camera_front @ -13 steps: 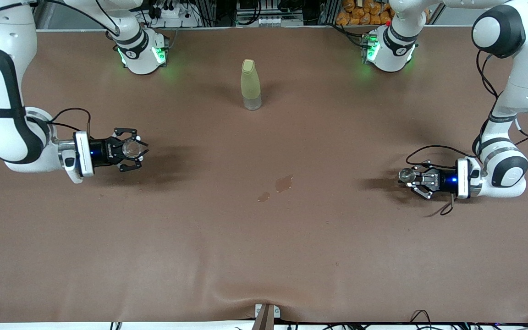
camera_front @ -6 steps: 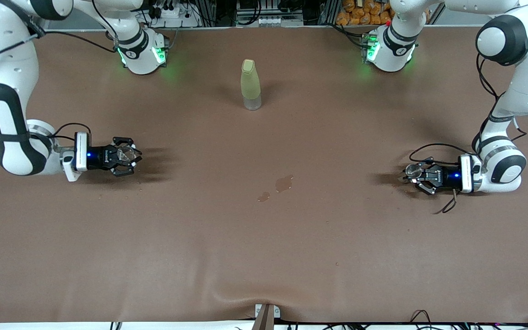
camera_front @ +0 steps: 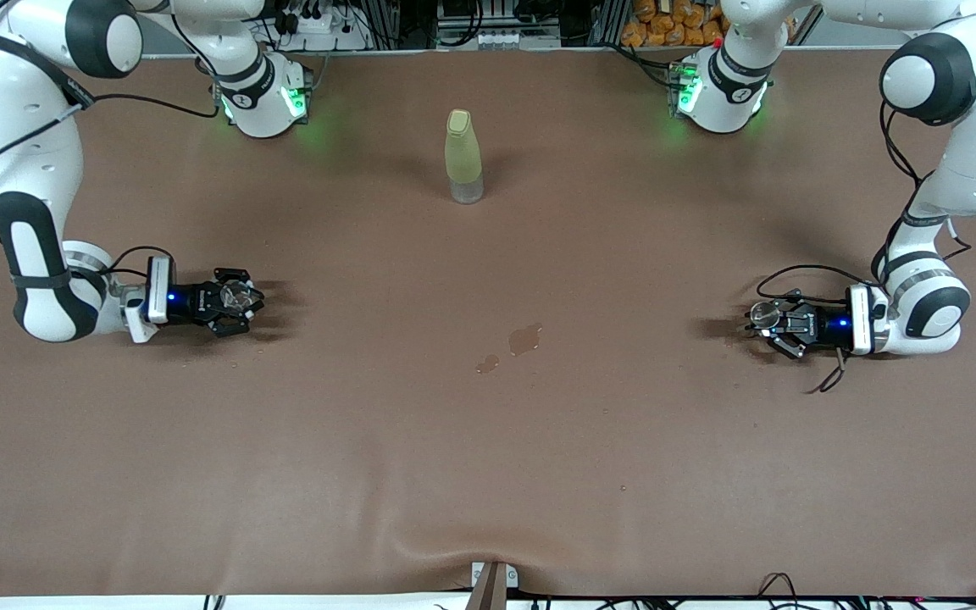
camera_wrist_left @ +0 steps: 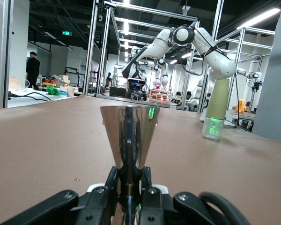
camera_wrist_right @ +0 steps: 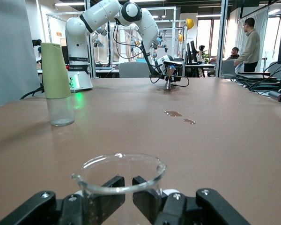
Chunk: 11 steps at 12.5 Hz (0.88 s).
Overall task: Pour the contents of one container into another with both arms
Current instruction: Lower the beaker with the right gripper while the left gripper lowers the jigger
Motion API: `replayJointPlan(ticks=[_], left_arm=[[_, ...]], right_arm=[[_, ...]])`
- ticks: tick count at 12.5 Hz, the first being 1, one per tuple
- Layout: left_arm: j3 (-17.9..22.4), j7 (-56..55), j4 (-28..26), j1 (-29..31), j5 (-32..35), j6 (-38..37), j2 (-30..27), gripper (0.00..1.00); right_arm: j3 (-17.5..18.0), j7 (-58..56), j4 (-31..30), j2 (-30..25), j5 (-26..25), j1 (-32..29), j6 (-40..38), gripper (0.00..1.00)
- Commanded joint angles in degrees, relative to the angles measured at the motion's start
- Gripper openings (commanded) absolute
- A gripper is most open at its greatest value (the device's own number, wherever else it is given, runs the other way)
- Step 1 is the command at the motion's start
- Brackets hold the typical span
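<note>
**Supervisor:** What have you got on the two ends of the counter (camera_front: 488,474)?

**Operator:** I see the right gripper (camera_front: 244,298) low at the right arm's end, its fingers clenched on the clear glass cup (camera_front: 236,294). From the front the cup is only a pale glint among the black fingers. My right wrist view shows it better: the round rim and small lip of the cup (camera_wrist_right: 118,174) sit just above the fingers (camera_wrist_right: 152,197), but its lower half is cut off by the frame edge, so I cannot tell whether it touches the counter or holds any liquid.

**Supervisor:** And the other arm?

**Operator:** The left gripper (camera_front: 766,319) is low at the left arm's end, its fingers grasping the metal jigger (camera_front: 764,314). In my left wrist view the jigger (camera_wrist_left: 129,140) stands upright, gripped at the narrow waist; everything below the waist is hidden by the fingers (camera_wrist_left: 105,194). I can see its open mouth from the front camera.

**Supervisor:** Anything between them?

**Operator:** A yellow-green bottle (camera_front: 463,157) stands upright mid-counter, nearer the bases, well apart from both grippers. Two small wet patches (camera_front: 524,339) lie nearer the front camera than the bottle. A few tiny specks elsewhere are too small for me to identify.
</note>
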Motion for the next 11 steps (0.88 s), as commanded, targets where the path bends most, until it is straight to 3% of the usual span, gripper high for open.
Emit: replayJointPlan(ticks=[1,6,11], left_arm=[[-0.16,0.88,1.27,0.29,1.28,-1.5,0.56,0.0],[-0.07,0.88,1.27,0.29,1.37,-1.42,0.56,0.04],[0.11,0.88,2.06,0.29,2.08,-1.33,0.56,0.18]], right_arm=[[0.56,-8.69,3.84,4.56,1.09,-0.99,-1.03,0.0],[0.65,-10.54,7.36,8.7,3.29,-0.81,0.02,0.0],[0.83,-11.77,7.89,10.37,4.95,-0.47,2.22,0.0]])
